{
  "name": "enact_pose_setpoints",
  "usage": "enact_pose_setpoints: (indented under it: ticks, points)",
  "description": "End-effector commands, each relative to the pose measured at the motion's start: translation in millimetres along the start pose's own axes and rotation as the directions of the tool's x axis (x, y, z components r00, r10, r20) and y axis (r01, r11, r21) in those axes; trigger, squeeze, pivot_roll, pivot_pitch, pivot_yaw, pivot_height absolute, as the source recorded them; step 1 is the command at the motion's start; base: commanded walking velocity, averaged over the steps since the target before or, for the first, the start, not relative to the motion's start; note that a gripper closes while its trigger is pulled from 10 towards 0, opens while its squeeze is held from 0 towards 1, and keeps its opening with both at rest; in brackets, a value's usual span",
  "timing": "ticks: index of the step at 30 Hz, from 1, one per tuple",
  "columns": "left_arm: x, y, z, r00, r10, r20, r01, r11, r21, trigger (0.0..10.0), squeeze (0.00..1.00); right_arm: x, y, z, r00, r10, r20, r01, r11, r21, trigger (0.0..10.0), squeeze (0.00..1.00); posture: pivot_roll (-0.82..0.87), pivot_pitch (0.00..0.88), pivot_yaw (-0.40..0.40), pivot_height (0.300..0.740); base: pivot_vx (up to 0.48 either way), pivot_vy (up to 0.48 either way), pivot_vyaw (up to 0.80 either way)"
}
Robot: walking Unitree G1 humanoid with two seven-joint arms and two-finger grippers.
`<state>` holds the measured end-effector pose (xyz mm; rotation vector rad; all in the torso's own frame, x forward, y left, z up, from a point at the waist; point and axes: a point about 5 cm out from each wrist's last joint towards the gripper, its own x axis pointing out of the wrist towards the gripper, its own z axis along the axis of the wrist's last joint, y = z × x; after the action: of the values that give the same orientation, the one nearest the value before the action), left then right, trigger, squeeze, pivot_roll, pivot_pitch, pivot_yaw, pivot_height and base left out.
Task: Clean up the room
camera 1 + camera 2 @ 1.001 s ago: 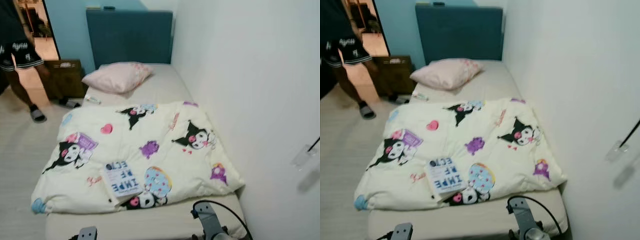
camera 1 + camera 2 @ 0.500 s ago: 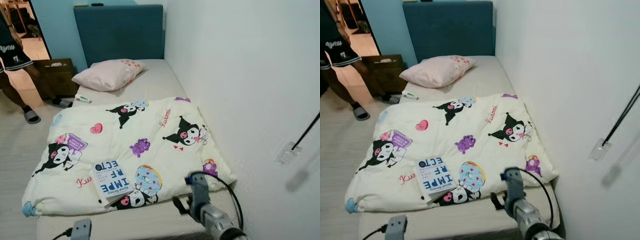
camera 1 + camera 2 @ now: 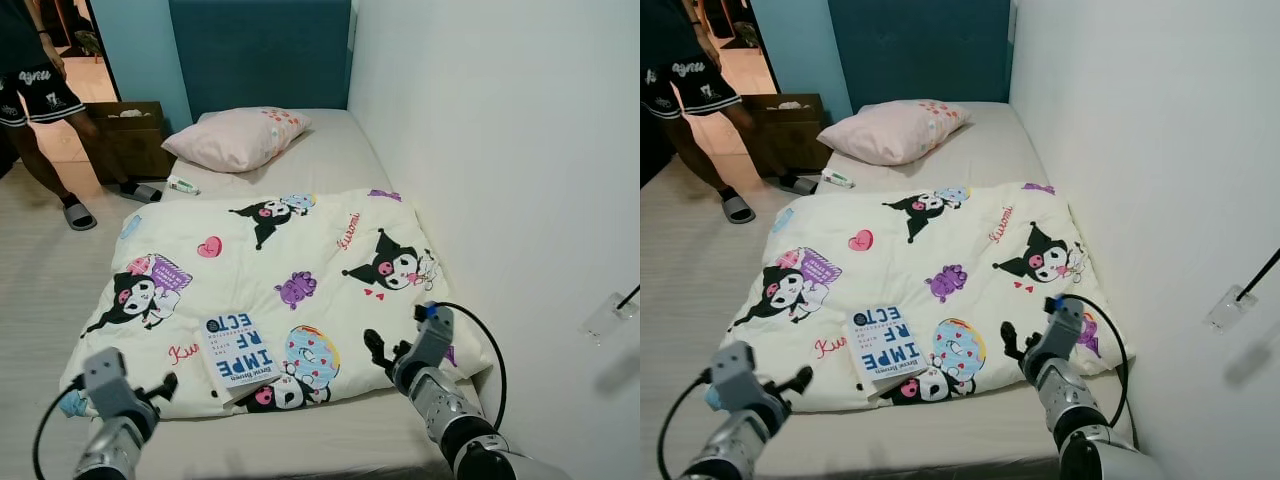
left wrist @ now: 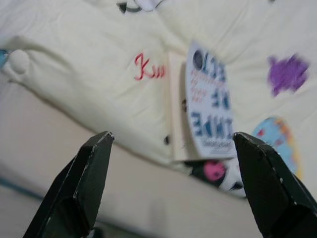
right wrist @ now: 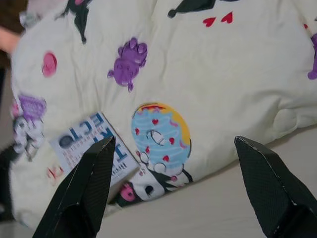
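A white paperback book with blue block lettering (image 3: pixel 239 359) lay flat on the cream cartoon-printed quilt (image 3: pixel 300 260), near its foot edge. My left gripper (image 4: pixel 168 191) hovered at the book's eight o'clock, fingers spread wide and empty. My right gripper (image 5: pixel 171 191) hung at its three o'clock, released too. At twelve o'clock rested a pale pink pillow (image 3: pixel 237 138); a person's legs (image 3: pixel 45 150) stood at ten o'clock.
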<state>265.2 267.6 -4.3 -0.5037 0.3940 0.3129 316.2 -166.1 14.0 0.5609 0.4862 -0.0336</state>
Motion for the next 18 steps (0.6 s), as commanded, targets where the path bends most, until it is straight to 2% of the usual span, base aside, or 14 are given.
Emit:
enact_pose_setpoints:
  ticks: [1,4,5,10,18]
  points:
    - [0.6,3.4,9.1,0.999,-0.015,0.033,0.016,0.999,-0.051,10.0,0.00,-0.5,-0.7,0.9,1.000,0.018,0.018,-0.019,0.998,0.066,10.0,0.00,-0.08,0.000,0.000,0.681,0.000,0.000,0.00]
    - [1.2,2.1,11.7,0.998,-0.031,0.048,0.035,0.996,-0.078,10.0,0.00,-0.4,-0.7,3.9,0.999,0.030,0.036,-0.033,0.995,0.092,10.0,0.00,-0.07,0.002,0.005,0.676,0.000,0.000,0.00]
    - [2.0,0.1,14.3,0.996,-0.055,0.065,0.062,0.992,-0.110,10.0,0.00,-0.4,-1.3,8.5,0.997,0.040,0.063,-0.048,0.990,0.133,10.0,0.00,-0.07,0.004,0.011,0.671,0.000,0.000,0.00]
    - [2.6,-5.3,15.0,0.989,-0.118,0.086,0.131,0.979,-0.156,10.0,0.00,-1.1,-5.5,20.5,0.991,0.046,0.129,-0.073,0.973,0.217,10.0,0.00,-0.07,0.000,0.017,0.656,0.000,0.000,0.00]
    - [1.4,-11.6,3.1,0.987,-0.142,0.075,0.155,0.964,-0.214,10.0,0.00,-3.8,-17.0,33.3,0.986,0.016,0.167,-0.054,0.972,0.227,10.0,0.00,-0.10,0.012,0.016,0.631,0.000,0.000,0.00]
